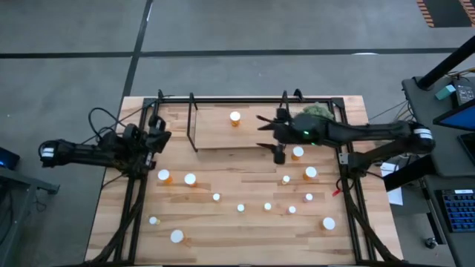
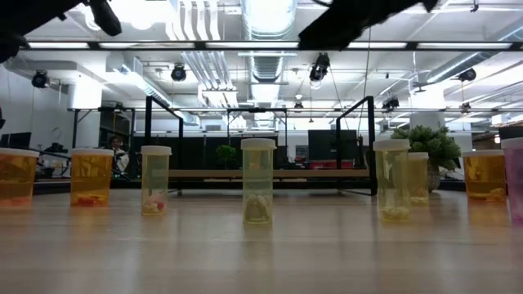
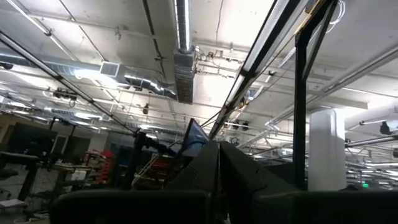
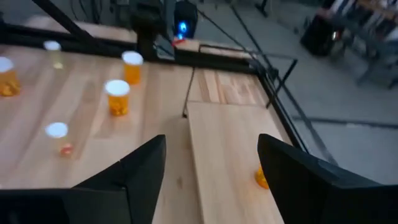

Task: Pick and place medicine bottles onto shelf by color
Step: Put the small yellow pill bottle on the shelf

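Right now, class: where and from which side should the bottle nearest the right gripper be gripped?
Grip the bottle around its round body below the cap, coming down from above. It stands upright, apart from its neighbours, so the jaws of the open right gripper should fit either side.

I count fourteen medicine bottles (image 1: 190,179): one on the shelf (image 1: 223,133), thirteen on the table (image 1: 245,230).

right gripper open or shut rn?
Open. In its wrist view the right gripper shows two dark fingers spread wide, bare shelf between them, nothing held.
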You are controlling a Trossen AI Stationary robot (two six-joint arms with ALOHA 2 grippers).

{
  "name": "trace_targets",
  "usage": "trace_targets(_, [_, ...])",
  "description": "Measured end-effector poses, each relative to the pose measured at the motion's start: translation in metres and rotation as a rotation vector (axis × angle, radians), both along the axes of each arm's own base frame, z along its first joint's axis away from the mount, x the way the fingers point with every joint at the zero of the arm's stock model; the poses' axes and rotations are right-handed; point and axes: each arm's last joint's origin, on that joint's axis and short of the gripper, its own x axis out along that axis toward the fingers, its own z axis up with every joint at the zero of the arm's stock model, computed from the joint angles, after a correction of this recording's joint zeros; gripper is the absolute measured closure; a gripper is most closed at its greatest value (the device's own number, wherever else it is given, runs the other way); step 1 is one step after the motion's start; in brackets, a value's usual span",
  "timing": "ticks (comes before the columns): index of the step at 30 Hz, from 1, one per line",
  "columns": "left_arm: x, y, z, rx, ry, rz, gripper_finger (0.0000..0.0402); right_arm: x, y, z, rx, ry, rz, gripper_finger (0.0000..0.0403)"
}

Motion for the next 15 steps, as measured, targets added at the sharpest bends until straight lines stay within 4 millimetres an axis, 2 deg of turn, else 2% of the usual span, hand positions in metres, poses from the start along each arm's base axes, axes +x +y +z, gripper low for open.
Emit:
trace_targets(7, [0.026,-0.004,0.013,-0.01,0.067,-0.094,0.0402,-0.04,0.009,-0.022,-0.034,-0.154,0.038,0.0188])
trace_targets(15, [0.059,-0.022,0.017,-0.091,0.164,-0.248,0.0402,-0.068,0.012,-0.048,-0.073,-0.296,0.042,0.0193])
